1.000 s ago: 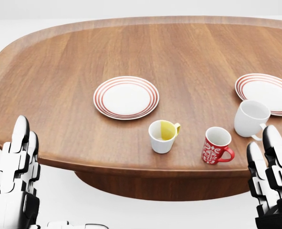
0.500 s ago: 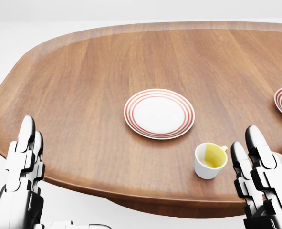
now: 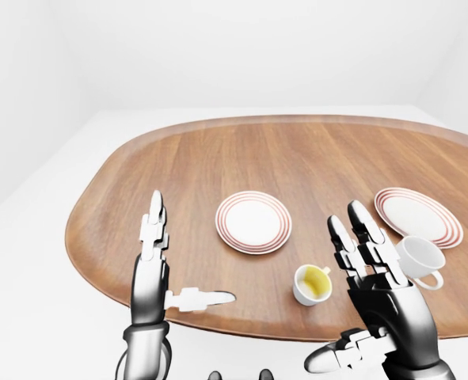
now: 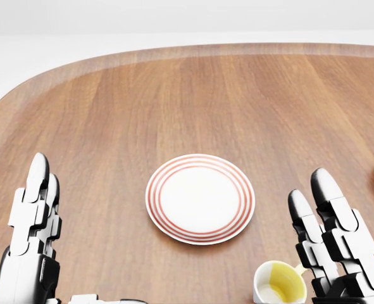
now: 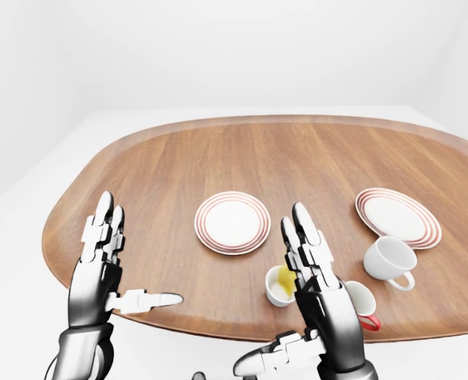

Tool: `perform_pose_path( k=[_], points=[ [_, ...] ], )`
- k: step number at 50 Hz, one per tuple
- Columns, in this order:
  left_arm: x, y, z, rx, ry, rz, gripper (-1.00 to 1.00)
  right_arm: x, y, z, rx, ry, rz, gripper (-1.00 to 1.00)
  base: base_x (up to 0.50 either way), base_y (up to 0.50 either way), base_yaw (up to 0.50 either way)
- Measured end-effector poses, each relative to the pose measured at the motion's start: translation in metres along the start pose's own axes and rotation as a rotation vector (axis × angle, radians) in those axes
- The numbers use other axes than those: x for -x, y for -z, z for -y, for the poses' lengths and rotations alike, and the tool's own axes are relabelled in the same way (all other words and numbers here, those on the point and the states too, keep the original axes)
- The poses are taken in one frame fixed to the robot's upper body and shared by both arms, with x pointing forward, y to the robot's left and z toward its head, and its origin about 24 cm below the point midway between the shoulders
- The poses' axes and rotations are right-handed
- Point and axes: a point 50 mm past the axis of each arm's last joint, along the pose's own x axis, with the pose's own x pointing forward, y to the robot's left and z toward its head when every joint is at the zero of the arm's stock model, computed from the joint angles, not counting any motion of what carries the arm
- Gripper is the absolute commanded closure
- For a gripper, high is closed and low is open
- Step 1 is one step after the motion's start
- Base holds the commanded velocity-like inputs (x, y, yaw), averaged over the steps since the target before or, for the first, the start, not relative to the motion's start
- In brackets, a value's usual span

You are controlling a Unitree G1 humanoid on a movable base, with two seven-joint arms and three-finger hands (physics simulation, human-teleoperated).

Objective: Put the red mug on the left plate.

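Left hand (image 5: 99, 261) is raised at lower left of the right-eye view, fingers straight and spread, nothing held. The desk (image 5: 154, 170) is an oval of glossy brown wood grain with a rounded lip. Left plate (image 5: 232, 222) sits mid-frame: flat, white, glazed, red rings at the rim, nothing on it. Yellow-lined cup (image 3: 312, 284) is seen just below and right of it. Right hand (image 5: 317, 273) is released too, fingers extended, covering most of the red mug (image 5: 363, 307) at lower right; only white rim and red handle are shown. The mug is judged stiff, light, slick and chippable; best taken around the body, handle clear. White mug (image 5: 389, 260) and right plate (image 5: 397, 215) are further right.
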Motion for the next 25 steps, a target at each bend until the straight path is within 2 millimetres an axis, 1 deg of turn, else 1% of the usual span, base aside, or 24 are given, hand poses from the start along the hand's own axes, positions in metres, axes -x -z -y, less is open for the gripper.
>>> perform_pose_path(
  k=[8,13,17,25],
  points=[
    [-0.0004,0.0007,0.0002,0.001,0.001,-0.001,-1.00,0.0004,-0.0002,-0.0008,0.000,-0.006,0.004,-1.00,0.50,-0.15,0.00],
    [-0.0005,0.0005,0.0008,0.001,0.003,-0.001,-1.00,0.0007,-0.0001,-0.0007,0.006,-0.003,0.006,-1.00,0.50,-0.02,0.00],
    [-0.0011,0.0004,0.0010,0.001,0.005,0.001,-1.00,-0.0003,-0.0003,-0.0004,0.020,0.003,0.011,-1.00,0.50,0.09,0.00],
    [-0.0011,0.0005,0.0012,0.002,0.008,0.000,-1.00,-0.0007,0.0007,-0.0011,0.051,0.015,0.001,-1.00,0.51,0.18,0.00]
  ],
)
